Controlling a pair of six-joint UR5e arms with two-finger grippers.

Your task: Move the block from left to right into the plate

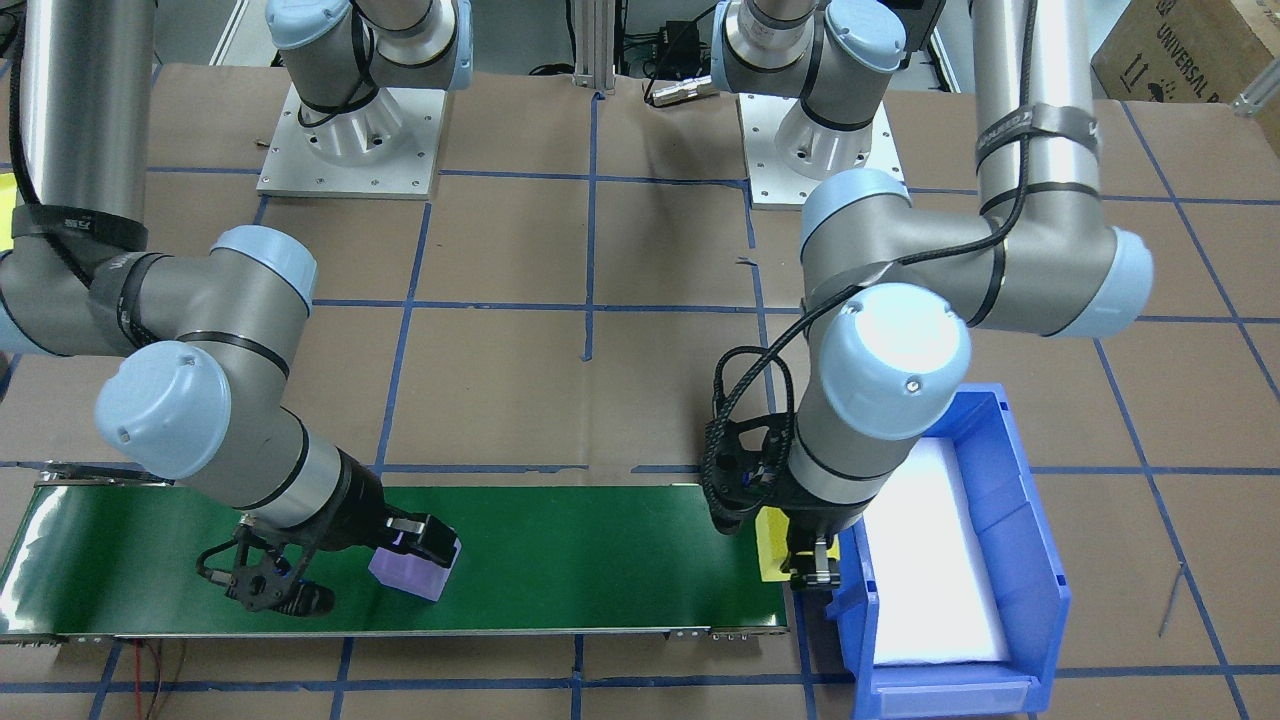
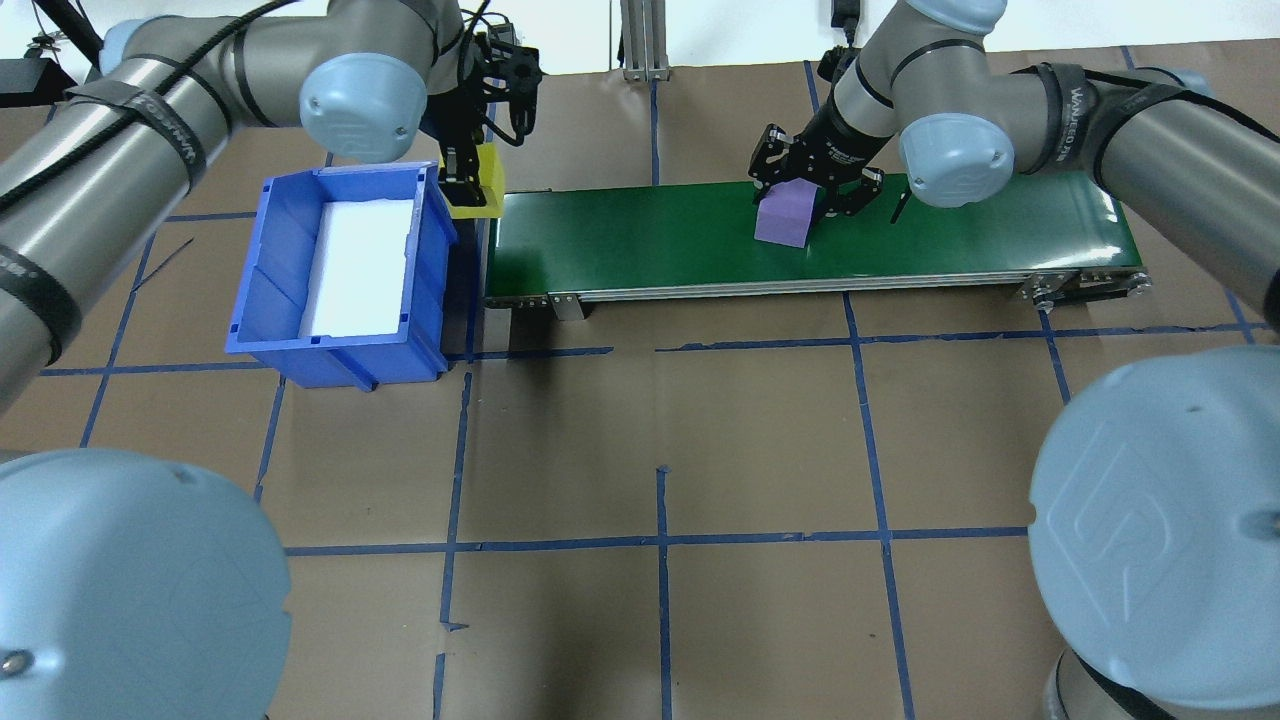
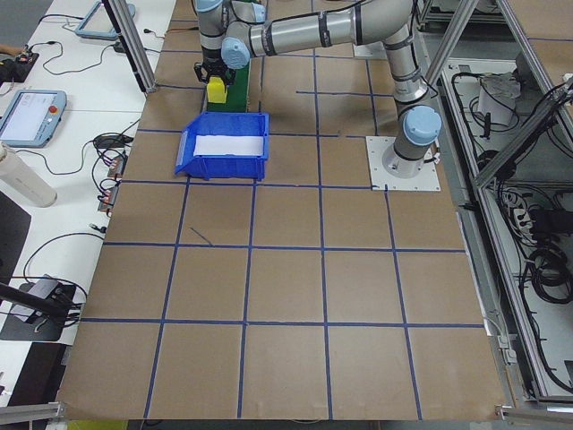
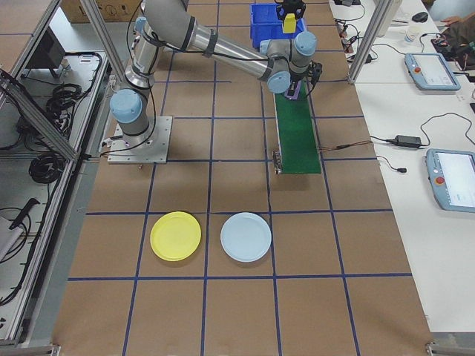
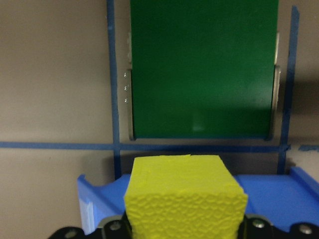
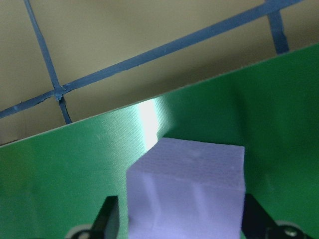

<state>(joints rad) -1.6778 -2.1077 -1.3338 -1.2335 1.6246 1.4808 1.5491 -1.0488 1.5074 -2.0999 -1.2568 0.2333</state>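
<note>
A purple block (image 1: pixel 410 578) (image 6: pixel 187 189) sits on the green conveyor belt (image 2: pixel 650 240), toward its right half in the overhead view. My right gripper (image 2: pixel 795 205) straddles it, fingers pressed to both sides, shut on it. At the belt's other end my left gripper (image 2: pixel 462 180) is shut on a yellow block (image 5: pixel 184 194) (image 1: pixel 768 535). It holds that block just above the rim of the blue bin (image 2: pixel 340 350). The yellow plate (image 4: pixel 175 236) lies on the table far from the belt, seen whole only in the exterior right view.
A pale blue plate (image 4: pixel 246 237) lies beside the yellow plate. The blue bin has a white foam liner (image 2: pixel 355 265) and stands against the belt's end. Blue tape lines grid the brown table. Both arm bases (image 1: pixel 350 150) stand behind the belt.
</note>
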